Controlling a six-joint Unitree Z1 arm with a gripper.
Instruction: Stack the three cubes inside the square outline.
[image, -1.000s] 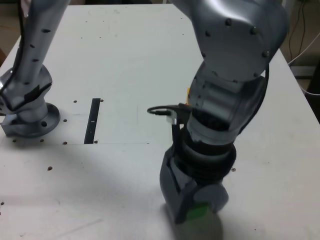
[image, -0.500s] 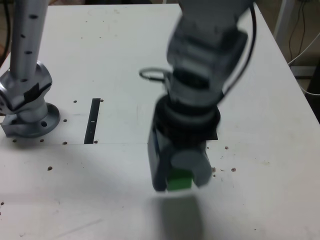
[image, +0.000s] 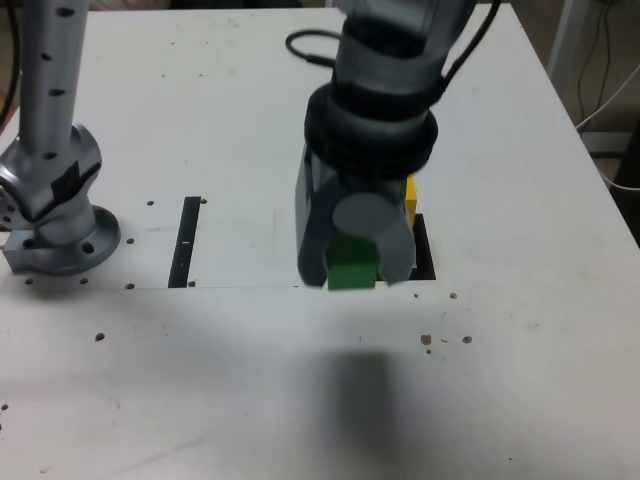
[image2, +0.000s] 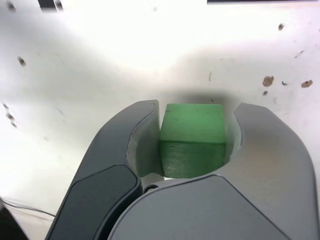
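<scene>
My gripper (image: 352, 268) is shut on the green cube (image: 351, 262) and holds it in the air above the white table; its shadow lies on the table below. In the wrist view the green cube (image2: 194, 140) sits clamped between the two grey fingers (image2: 125, 150), and the gripper (image2: 195, 145) looks down on bare table. Behind the gripper, the yellow cube (image: 410, 201) shows as a narrow strip. A bit of the square outline (image: 425, 255) shows as black border beside the gripper, on the exterior view's right. The red cube is hidden.
The arm's grey base (image: 55, 215) stands at the exterior view's left. A narrow black strip (image: 186, 241) lies on the table between base and gripper. Small dark specks (image: 445, 335) dot the table near the outline. The table edge (image: 590, 150) and cables are at the right.
The gripper has lifted the green cube off the table near the front edge and carried it up and back toward the square outline.
</scene>
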